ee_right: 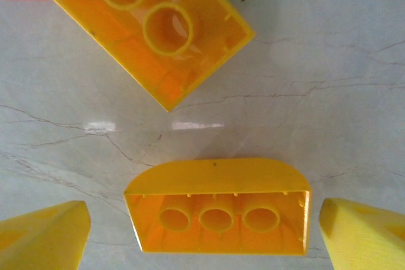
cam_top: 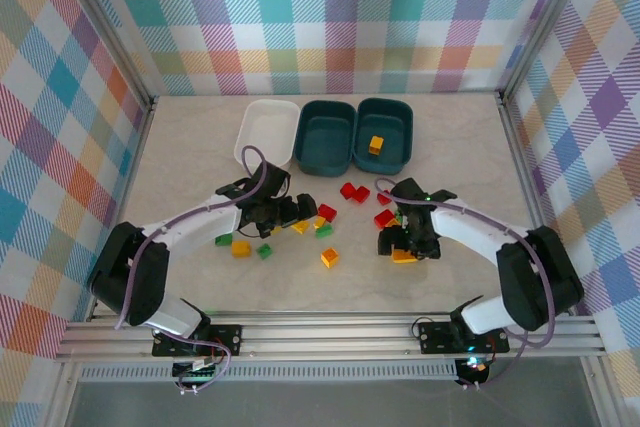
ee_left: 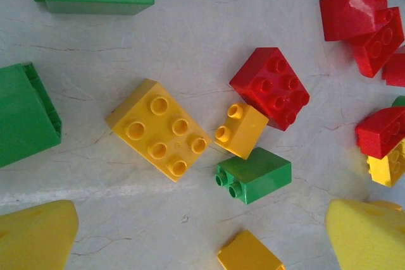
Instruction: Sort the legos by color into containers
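Red, green and yellow legos lie scattered mid-table. Along the back stand the containers: a white tub (cam_top: 266,132), a dark teal tub (cam_top: 327,137), and another teal tub (cam_top: 385,132) holding one yellow brick (cam_top: 376,145). My left gripper (cam_top: 283,212) (ee_left: 202,245) hangs open over a cluster: a flat yellow brick (ee_left: 158,129), a small yellow one (ee_left: 240,129), a green one (ee_left: 254,175) and a red one (ee_left: 270,86). My right gripper (cam_top: 405,245) (ee_right: 205,235) is open, with a curved yellow brick (ee_right: 218,210) lying between its fingertips (ee_right: 44,235) and a small gap on each side.
An upturned yellow brick (ee_right: 142,26) lies just beyond the curved one. Loose bricks lie in front of the left gripper: yellow (cam_top: 241,248), green (cam_top: 264,251), yellow (cam_top: 329,258). Red bricks (cam_top: 348,190) lie near the teal tubs. Checked walls close in the table.
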Motion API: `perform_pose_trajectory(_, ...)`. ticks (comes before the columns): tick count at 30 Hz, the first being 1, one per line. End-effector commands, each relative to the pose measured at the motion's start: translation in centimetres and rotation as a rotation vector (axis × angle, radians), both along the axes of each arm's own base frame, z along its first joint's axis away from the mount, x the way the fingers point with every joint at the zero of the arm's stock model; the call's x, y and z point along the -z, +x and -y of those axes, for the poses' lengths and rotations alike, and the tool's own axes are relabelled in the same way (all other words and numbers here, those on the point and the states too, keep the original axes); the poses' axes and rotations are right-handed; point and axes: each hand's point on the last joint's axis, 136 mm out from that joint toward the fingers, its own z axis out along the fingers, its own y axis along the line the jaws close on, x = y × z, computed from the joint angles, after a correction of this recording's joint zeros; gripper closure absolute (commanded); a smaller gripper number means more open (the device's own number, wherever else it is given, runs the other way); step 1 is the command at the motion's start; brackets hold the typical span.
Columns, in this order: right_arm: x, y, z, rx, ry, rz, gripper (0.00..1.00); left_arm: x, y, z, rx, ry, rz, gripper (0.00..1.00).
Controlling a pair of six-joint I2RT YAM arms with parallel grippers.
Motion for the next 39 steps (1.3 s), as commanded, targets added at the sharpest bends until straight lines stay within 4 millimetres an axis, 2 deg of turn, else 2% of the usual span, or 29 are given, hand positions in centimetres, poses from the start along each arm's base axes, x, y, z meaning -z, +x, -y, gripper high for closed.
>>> perform_pose_trajectory(1,0.9,-0.5,0.6,-0.001,-0.071,-0.022,0.09,-0.7,0.6,0.4,-0.006,-0.028,0.011,0.0)
perform_pose_trajectory(7,1.1,0.3,1.4,0.016,-0.13,0.02,0.19,-0.5,0.4,0.1,-0.009,-0.015,0.007,0.0)
perform_pose_trajectory(13,0.8,0.5,1.6,0.012,-0.134,0.041,0.36,-0.6,0.4,0.0,-0.009,-0.011,0.011,0.0)
perform_pose_trajectory(16,0.4,0.5,1.4,0.02,-0.119,0.053,0.4,-0.6,0.6,0.0,-0.009,-0.007,0.013,0.0)
perform_pose_trajectory(19,-0.7,0.8,1.2,0.028,-0.103,0.081,0.43,-0.8,0.8,0.0,-0.004,-0.005,0.018,0.0)
perform_pose_trajectory(23,-4.0,2.7,0.2,0.015,-0.053,0.187,0.44,-1.2,1.6,-1.1,-0.04,-0.045,0.007,0.0)
perform_pose_trajectory(26,-6.6,6.6,-0.7,-0.04,-0.07,0.301,0.45,-1.5,2.8,-3.4,-0.124,-0.083,-0.001,0.0)
perform_pose_trajectory(29,-8.7,12.2,-2.1,-0.062,-0.059,0.39,0.46,-2.1,3.8,-5.6,-0.217,-0.122,0.017,0.0)
perform_pose_trajectory(32,-10.4,18.5,-3.4,-0.05,-0.008,0.461,0.47,-1.9,3.7,-5.7,-0.243,-0.157,0.026,0.0)
perform_pose_trajectory(35,-10.6,24.4,-3.7,-0.034,-0.007,0.48,0.47,-1.5,2.9,-5.1,-0.258,-0.228,0.02,0.0)
perform_pose_trajectory(39,-9.0,29.9,-3.1,-0.013,-0.035,0.49,0.48,-0.9,0.8,-6.6,-0.375,-0.285,0.058,0.0)
